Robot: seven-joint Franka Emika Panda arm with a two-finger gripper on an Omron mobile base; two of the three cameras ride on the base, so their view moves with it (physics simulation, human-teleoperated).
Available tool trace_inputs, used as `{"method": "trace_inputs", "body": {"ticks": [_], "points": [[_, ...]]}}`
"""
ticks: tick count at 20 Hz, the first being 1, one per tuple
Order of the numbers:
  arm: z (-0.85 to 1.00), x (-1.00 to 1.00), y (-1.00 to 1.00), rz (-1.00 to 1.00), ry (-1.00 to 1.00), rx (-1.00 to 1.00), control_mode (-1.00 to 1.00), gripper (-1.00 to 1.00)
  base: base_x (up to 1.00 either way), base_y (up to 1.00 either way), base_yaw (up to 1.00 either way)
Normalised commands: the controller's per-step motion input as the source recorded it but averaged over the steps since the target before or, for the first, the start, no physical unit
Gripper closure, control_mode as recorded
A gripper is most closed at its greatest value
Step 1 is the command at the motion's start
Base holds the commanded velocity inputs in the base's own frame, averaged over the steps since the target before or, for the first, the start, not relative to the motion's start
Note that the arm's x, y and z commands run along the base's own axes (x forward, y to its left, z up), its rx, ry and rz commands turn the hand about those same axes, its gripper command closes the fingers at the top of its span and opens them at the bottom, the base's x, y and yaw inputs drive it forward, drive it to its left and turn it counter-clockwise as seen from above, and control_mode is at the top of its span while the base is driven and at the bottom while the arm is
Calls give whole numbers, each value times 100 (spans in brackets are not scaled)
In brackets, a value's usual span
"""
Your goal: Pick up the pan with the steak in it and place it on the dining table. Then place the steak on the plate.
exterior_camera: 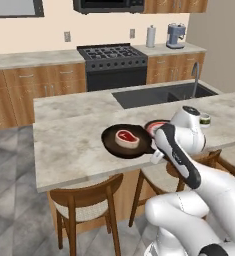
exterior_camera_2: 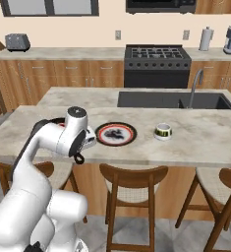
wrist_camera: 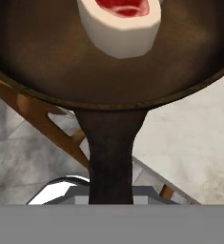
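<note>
The pan (exterior_camera: pixel 125 142) sits over the near part of the dining table (exterior_camera: pixel 69 140), close to its front edge, with the steak (exterior_camera: pixel 127 138) lying in its middle, red face up and pale fat rim around it. Whether the pan's base rests on the stone or hangs just above it cannot be told. In the hand view the pan's (wrist_camera: pixel 61 62) long dark handle runs straight down toward the camera, and the steak (wrist_camera: pixel 120 24) lies at the top of the picture. The gripper (exterior_camera: pixel 156 150) is at the handle end of the pan, and its jaws are narrowly parted and closed on the handle; the fingertips themselves are hidden. Just beside the pan, on its sink side, lies the plate (exterior_camera_2: pixel 116 134) with its reddish rim, partly hidden behind the arm in the left base view. A small bowl (exterior_camera_2: pixel 162 131) stands on the table farther along, apart from the plate. Wooden chairs (exterior_camera: pixel 86 200) stand below the table's front edge. The sink (exterior_camera: pixel 159 94) is set into the far side of the top, with the stove (exterior_camera: pixel 111 57) against the wall behind.
</note>
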Motion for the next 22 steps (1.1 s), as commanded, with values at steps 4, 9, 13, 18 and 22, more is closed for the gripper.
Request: {"method": "trace_inputs", "body": {"ticks": [4,9,13,18,22], "points": [[-39,58,5,0,14,2,-100,100,0,0,0],[-29,47,5,0,8,2,-100,100,0,0,0],[0,1,0,0,2,0,-100,100,0,0,0],[-9,29,0,-1,2,0,-100,100,0,0,0],[-24,9,1,-2,0,0,-100,100,0,0,0]]}}
